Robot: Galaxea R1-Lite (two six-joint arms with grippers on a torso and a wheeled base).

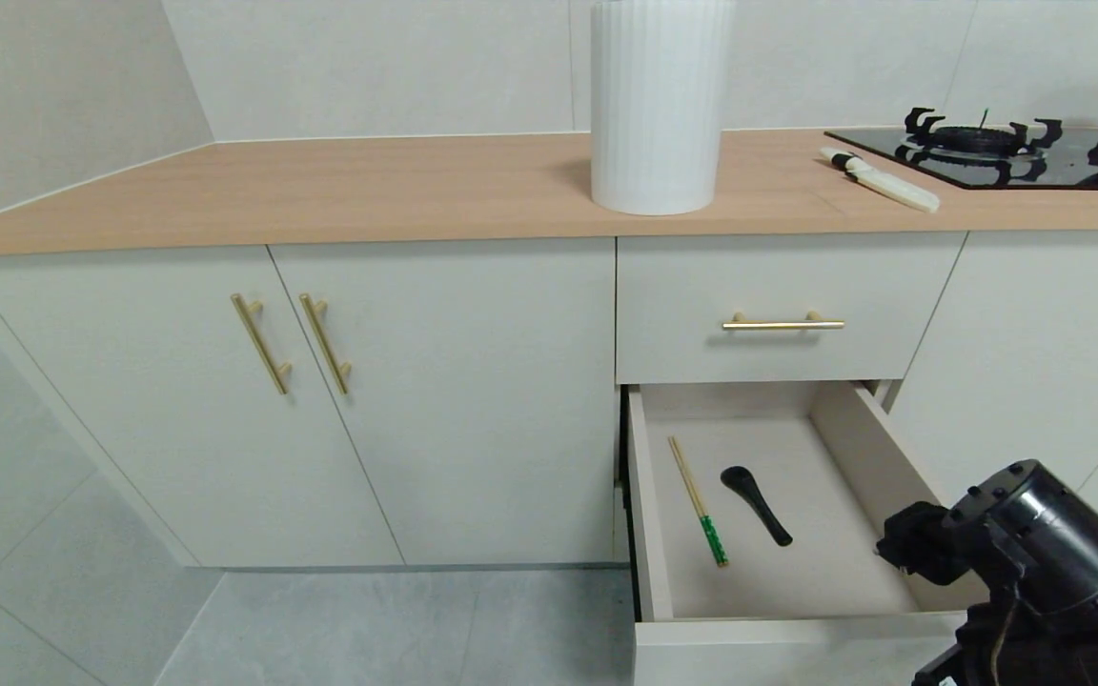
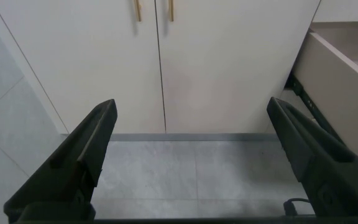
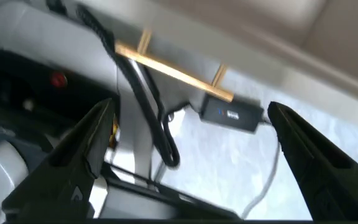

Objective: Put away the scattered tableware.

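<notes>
Nearest, my right arm (image 1: 1035,534) hangs by the open drawer (image 1: 852,448) — chopsticks (image 1: 699,505) and black spoon (image 1: 756,503) lie inside, apart. Left gripper (image 2: 190,109) gapes wide above the floor (image 2: 191,168), facing cabinet doors (image 2: 229,62). Right gripper (image 3: 190,106) — fingers wide too, near a gold handle (image 3: 173,71).

I find the open drawer (image 1: 859,457) free from above, right of the spoon (image 1: 756,505); chopsticks (image 1: 699,502) lie near its left wall.

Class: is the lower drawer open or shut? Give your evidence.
Open: the lower drawer is pulled out, its floor exposed, with chopsticks and a black spoon lying inside.
</notes>
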